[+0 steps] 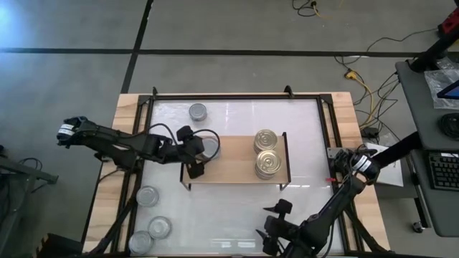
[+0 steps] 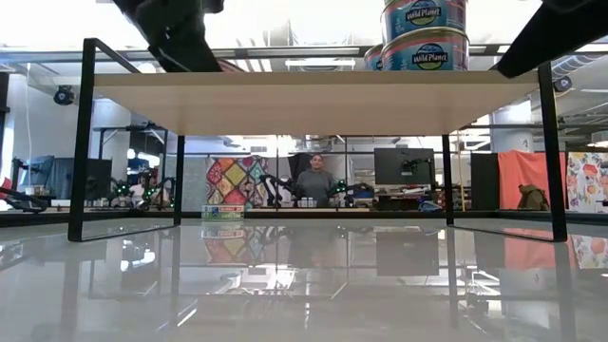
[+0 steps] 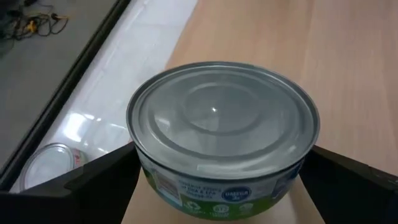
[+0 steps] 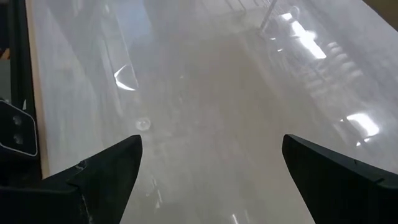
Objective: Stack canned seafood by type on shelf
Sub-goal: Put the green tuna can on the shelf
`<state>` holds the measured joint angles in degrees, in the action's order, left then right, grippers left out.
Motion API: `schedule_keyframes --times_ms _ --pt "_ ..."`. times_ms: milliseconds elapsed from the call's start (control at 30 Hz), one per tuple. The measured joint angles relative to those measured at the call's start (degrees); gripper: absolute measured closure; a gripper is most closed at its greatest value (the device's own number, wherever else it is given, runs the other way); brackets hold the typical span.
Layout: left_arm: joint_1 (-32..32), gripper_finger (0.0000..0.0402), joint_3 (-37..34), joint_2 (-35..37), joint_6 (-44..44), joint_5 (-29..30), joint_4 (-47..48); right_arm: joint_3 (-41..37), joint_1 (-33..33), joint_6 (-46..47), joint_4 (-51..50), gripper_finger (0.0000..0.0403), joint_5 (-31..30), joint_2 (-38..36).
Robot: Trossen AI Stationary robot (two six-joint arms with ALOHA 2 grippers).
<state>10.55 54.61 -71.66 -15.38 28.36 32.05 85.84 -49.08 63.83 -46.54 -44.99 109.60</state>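
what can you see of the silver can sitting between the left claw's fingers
The squat round metal can with a plain silver-grey top stands upright on the left end of the low light-wood shelf board. Its lid has shallow pressed rings and a raised rim; a green and white paper label wraps the side. The left claw is open, one dark finger on each side of the can; whether they touch it cannot be told. Nothing is stacked on it.

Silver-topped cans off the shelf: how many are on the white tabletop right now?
4: one silver-topped can near the far edge, and three by the near-left corner. The left arm may hide more.
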Motion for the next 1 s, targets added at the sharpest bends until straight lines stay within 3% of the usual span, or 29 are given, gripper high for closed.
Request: schedule_keyframes --times_ms 233,533,1000 --pt "-0.07 0.0006 0.00 -0.88 5.67 1.15 1.96 0.00 0.13 0.85 0.11 0.0023 -0.04 0.00" --pt "-0.25 0.0006 0.13 -1.81 3.28 1.05 2.55 0.00 0.48 0.65 0.11 0.0023 -0.07 0.00" --pt "-4.91 0.0005 0.54 -1.25 3.02 -8.14 4.10 0.00 0.48 0.70 0.42 0.0023 -0.12 0.00"
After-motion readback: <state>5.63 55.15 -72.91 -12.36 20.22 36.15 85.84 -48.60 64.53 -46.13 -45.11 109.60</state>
